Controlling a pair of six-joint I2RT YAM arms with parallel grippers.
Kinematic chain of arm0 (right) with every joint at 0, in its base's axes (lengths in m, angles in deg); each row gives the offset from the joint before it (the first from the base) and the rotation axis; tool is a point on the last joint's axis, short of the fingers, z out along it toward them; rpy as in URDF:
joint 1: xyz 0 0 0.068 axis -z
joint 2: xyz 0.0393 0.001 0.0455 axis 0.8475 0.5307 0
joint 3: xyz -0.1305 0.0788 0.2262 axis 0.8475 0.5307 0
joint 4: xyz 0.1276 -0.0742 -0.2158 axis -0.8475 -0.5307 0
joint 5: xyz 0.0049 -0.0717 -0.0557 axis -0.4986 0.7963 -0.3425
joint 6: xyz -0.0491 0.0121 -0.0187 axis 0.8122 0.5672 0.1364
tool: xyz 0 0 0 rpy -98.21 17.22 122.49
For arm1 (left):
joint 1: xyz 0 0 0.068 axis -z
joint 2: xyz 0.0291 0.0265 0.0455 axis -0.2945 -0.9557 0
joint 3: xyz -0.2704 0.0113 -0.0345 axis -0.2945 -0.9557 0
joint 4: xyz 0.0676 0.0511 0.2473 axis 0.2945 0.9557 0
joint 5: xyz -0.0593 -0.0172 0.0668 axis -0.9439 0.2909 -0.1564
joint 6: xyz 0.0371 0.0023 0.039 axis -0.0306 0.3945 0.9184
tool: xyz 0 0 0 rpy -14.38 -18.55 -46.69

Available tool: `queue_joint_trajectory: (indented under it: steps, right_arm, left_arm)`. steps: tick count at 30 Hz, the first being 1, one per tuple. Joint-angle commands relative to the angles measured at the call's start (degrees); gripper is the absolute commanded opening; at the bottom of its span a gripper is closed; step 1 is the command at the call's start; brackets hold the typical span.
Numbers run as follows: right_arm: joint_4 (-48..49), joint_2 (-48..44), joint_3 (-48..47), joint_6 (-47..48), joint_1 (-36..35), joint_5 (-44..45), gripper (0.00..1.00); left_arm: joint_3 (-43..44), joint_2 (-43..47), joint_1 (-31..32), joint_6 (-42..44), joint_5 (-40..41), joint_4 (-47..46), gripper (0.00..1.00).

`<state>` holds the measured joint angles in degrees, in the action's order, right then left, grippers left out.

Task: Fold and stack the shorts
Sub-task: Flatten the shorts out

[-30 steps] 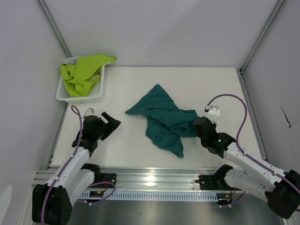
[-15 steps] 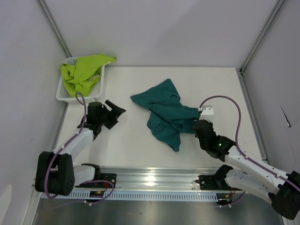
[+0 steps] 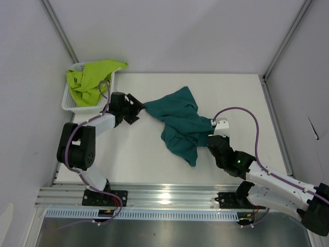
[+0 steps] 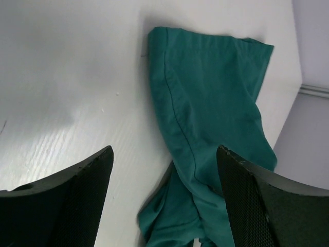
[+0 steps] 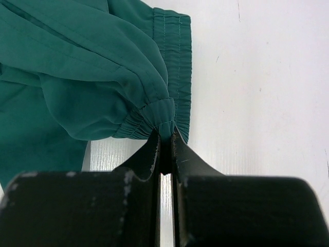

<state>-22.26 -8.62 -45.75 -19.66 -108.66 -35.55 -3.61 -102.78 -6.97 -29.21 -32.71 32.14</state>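
The dark teal green shorts (image 3: pixel 181 123) lie crumpled on the white table (image 3: pixel 226 98). My right gripper (image 3: pixel 211 135) is shut on their gathered waistband at the right edge; the wrist view shows the fabric (image 5: pixel 103 67) pinched between the closed fingers (image 5: pixel 149 154). My left gripper (image 3: pixel 138 109) is open, just left of the shorts' upper left corner; in its wrist view the teal cloth (image 4: pixel 211 108) lies ahead between the spread fingers (image 4: pixel 82 185), not touched. The lime yellow-green shorts (image 3: pixel 92 78) hang out of the white mesh basket (image 3: pixel 72 105) at the back left.
Grey walls and metal frame posts (image 3: pixel 59 31) enclose the table. The right wall (image 3: pixel 298 103) stands right of the table edge. An aluminium rail (image 3: pixel 164 198) runs along the near edge.
My left arm has swung up and right to the teal shorts' left corner. My right gripper has barely moved, and the shorts have shifted a little.
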Motion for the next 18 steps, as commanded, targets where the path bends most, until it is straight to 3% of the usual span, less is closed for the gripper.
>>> queue_joint_trajectory:
  steps: [1, 18]
  right_arm:
    - [1.6, -1.0, -0.1, 0.6, -0.8, 2.8, 0.00]
    - [1.2, -1.6, 0.1, -0.1, -2.1, 4.8, 0.00]
  left_arm:
    - [6.5, -4.0, 0.8, 1.0, 1.7, 1.3, 0.83]
    - [20.5, -16.3, 1.9, 1.4, 6.6, 7.8, 0.74]
